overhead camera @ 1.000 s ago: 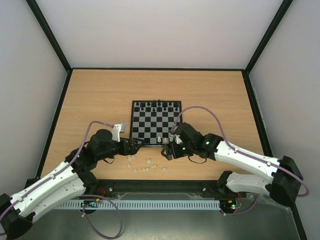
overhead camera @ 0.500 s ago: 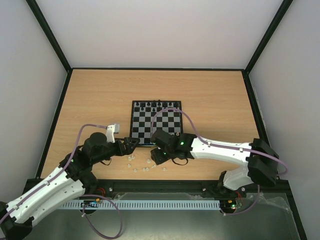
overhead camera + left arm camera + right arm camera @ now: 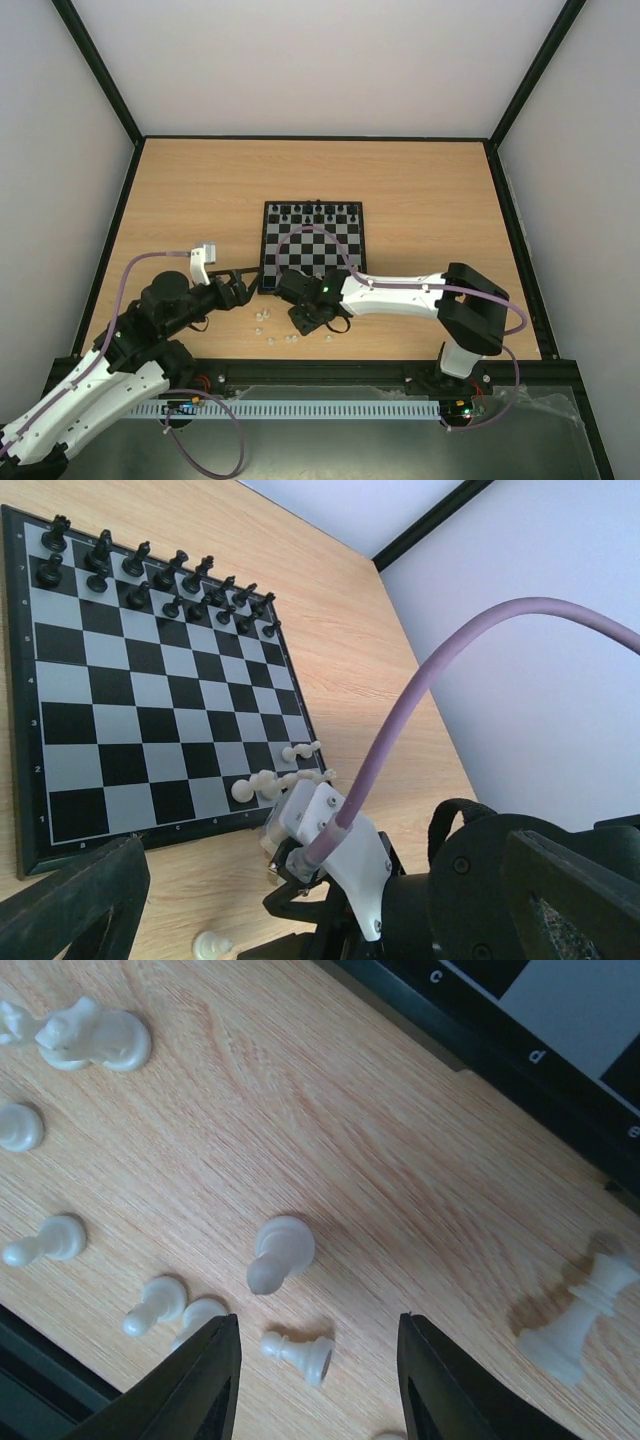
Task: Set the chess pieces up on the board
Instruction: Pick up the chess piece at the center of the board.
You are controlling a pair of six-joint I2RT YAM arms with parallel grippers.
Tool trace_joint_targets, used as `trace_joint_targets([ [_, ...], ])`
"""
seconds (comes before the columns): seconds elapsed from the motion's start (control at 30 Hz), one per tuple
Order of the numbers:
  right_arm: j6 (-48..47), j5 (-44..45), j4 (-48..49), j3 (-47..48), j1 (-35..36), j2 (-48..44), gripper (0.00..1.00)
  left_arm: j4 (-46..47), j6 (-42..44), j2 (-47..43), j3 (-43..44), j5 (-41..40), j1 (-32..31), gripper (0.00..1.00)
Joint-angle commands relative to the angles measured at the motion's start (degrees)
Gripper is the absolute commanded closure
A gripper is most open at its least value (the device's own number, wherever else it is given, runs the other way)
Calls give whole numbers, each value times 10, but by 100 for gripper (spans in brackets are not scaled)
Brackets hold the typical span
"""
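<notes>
glossy cream plastic chess pieces (image 3: 281, 1252) scattered on matte wood-grain table (image 3: 400, 1160), near edge of checkered board (image 3: 312, 252), right gripper (image 3: 320, 1380) half open over one fallen pawn (image 3: 296, 1354), grasping nothing, left gripper (image 3: 248, 280) spread wide, empty

Overhead rear view, two close wrist views, board (image 3: 315, 250) common.

Both arms wore white shells over black joints: the left arm (image 3: 95, 390) had small dark screw holes dotted along its casing, and the right arm (image 3: 395, 293) showed a tiny green light (image 3: 325, 291) near its wrist. I saw a pale purple cable (image 3: 128, 283) loop off each one, the left one's ending at a white bracket (image 3: 203, 262). The right gripper (image 3: 318, 1340) had plain matte black fingers (image 3: 212, 1385).
</notes>
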Motion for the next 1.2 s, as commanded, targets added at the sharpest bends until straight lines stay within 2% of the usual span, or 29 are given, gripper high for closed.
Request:
trace_joint_targets([
  [0.0, -12, 8, -33, 26, 8, 23, 56, -23, -4, -9, 12, -12, -2, 1],
  [0.3, -17, 8, -29, 41, 9, 46, 56, -27, 0, -14, 13, -15, -2, 1],
  [0.57, -24, 7, -27, 58, 9, 79, 70, -35, 0, -23, 18, -18, -2, 1],
  [0.77, -25, 13, -28, 63, 9, 90, 89, -41, -1, -30, 16, -21, -2, 1],
  [0.87, -24, 18, -30, 67, 9, 86, 96, -41, -1, -32, 16, -22, -2, 1],
  [1.17, -49, 62, -71, 127, -22, 74, 97, -40, 2, -34, 17, -24, -2, 1],
])
